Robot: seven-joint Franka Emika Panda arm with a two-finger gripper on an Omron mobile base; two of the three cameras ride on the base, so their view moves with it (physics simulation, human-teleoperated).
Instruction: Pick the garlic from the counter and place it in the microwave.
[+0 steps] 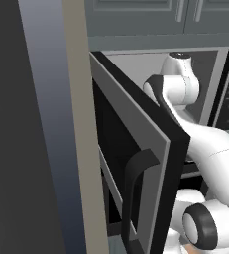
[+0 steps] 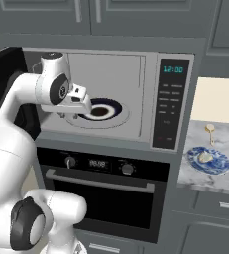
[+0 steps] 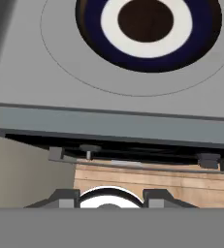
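The microwave stands open, its grey black-framed door swung out to the left. Inside, a blue-ringed plate with a dark centre lies on the pale cavity floor. The garlic, a small pale bulb, sits on a blue patterned plate on the marble counter to the right of the microwave. My gripper hangs at the front left of the cavity mouth, just before the inner plate and far from the garlic. Its fingers stand apart and open.
An oven with a long handle sits below the microwave. The button panel and clock are on the microwave's right. A small golden object lies on the counter behind the garlic's plate. Grey cabinets hang above.
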